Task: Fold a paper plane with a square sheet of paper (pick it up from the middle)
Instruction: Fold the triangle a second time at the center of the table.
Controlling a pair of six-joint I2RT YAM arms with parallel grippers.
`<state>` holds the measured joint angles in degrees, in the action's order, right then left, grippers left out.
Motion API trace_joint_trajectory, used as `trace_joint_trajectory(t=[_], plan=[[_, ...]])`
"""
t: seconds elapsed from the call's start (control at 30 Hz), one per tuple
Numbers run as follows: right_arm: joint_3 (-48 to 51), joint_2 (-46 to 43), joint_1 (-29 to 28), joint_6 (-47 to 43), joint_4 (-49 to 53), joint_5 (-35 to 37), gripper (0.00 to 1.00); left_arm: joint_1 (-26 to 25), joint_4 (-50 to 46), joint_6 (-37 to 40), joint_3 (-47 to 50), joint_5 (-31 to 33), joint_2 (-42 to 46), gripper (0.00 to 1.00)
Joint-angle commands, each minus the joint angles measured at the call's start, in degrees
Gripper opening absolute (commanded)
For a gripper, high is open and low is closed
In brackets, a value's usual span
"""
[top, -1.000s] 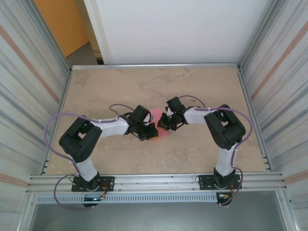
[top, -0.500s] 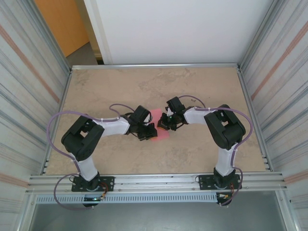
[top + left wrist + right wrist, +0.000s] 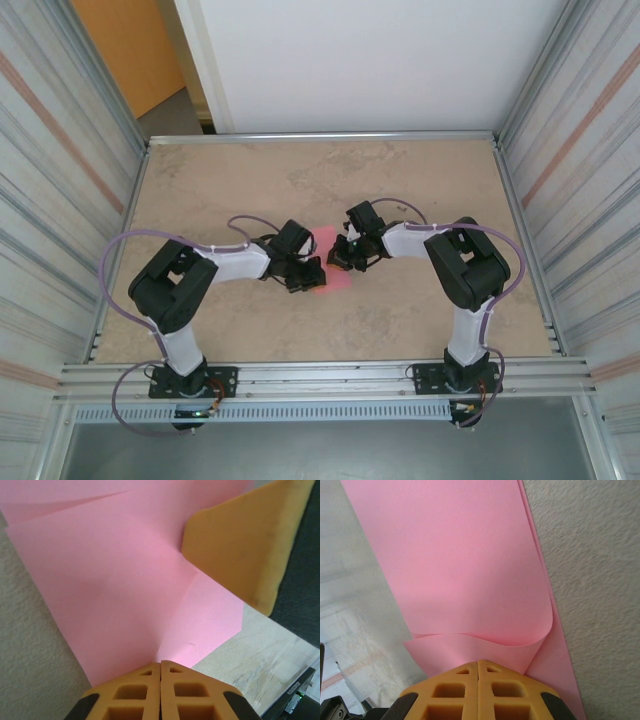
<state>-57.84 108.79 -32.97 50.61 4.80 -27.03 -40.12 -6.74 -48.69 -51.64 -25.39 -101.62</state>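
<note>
The square sheet of paper (image 3: 125,590) is pinched by the left gripper (image 3: 160,663) and the right gripper (image 3: 478,662), and its edges are best aligned before creasing.

Left arm (image 3: 232,262), right arm (image 3: 418,240): black joint housings, white link shells. Lilac cable (image 3: 106,268) loops off each. Black base plates (image 3: 190,382) on aluminium rail (image 3: 320,375). Left tool (image 3: 161,662), right tool (image 3: 478,661): orange, pocketed fingers.

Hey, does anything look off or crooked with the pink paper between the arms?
Slightly. Beside the right pincer, the square sheet of paper bows up in a loose curl instead of lying flat, and its stacked edges fan apart there. No tear shows.
</note>
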Motion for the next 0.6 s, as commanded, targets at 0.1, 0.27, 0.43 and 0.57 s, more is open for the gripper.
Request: trace_joint_trajectory(t=[0.1, 0.27, 0.43, 0.57], plan=[[2.42, 4.80, 0.36, 0.81, 6.53, 6.04, 0.06, 0.87, -0.97, 2.02, 1.37, -0.06, -0.72, 0.08], [2.49, 5.06, 0.37, 0.54, 6.72, 6.11, 0.06, 1.64, 1.74, 2.14, 4.52, -2.11, -1.05, 0.08], [2.82, 5.31, 0.36, 0.33, 7.06, 6.19, 0.06, 2.35, 4.91, 2.17, 8.36, -3.69, -1.12, 0.08], [3.17, 5.53, 0.45, 0.10, 7.16, 6.37, 0.06, 2.61, 7.11, 1.76, 11.61, -4.48, -0.37, 0.08]])
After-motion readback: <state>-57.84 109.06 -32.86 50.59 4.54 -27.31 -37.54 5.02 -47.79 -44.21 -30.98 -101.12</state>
